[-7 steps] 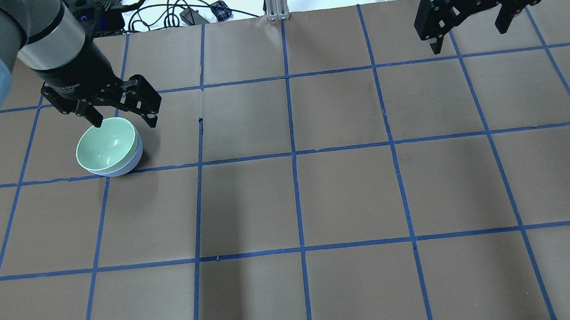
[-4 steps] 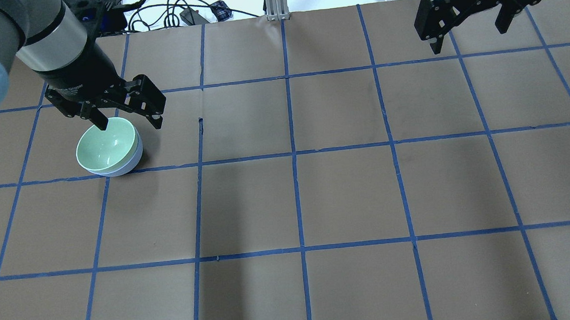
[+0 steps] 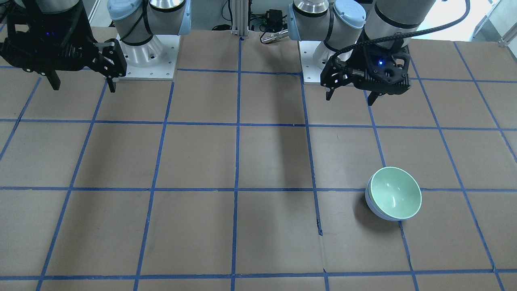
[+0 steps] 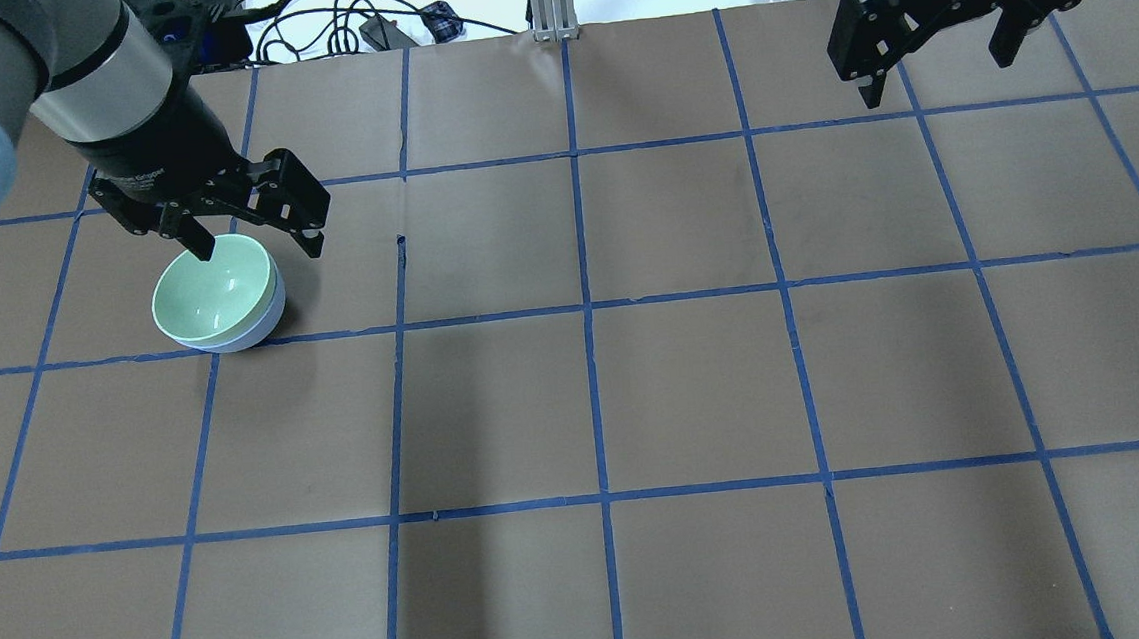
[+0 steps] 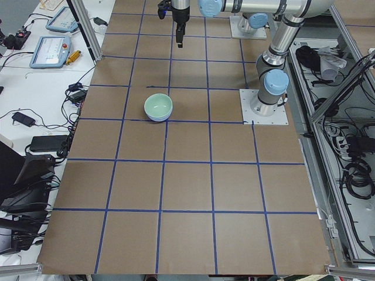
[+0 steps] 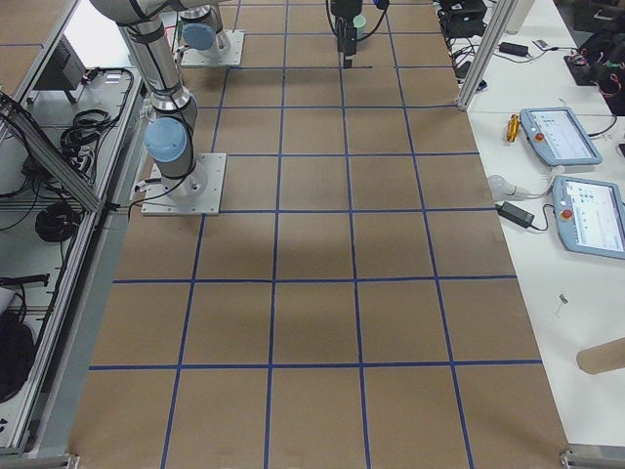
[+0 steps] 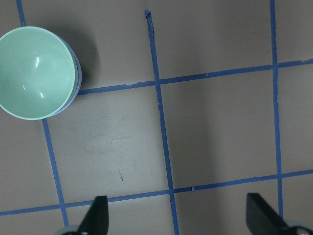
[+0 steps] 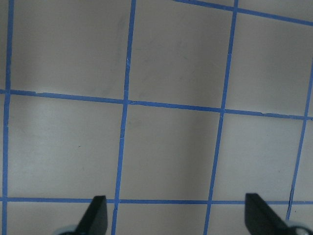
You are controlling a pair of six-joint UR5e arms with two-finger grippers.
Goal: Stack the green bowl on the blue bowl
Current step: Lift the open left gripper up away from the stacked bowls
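The left gripper hangs high, on the robot's side of the bowls. Its jaws are spread wide with nothing between them, and its wrist view shows only bare counter in the gap and the stack off in a corner. Below it, in the left part of the counter, the green bowl sits nested in the blue bowl. It is seated deep and roughly level, so only a thin crescent of the blue wall shows around its lower side.

By that lie, the stacking looks done and the left arm is at rest. The left arm is already well clear of the rim, so no further lift seems called for.

Both bowls are round, deep and glossy, with small highlights on the mint inside. They are probably hard and slick, so a nudge could rock the upper one.

The counter is matt brown paper, gridded with blue tape that is slightly torn in places.

Far right, the right gripper hovers with its jaws equally wide and empty, well apart from the bowls.
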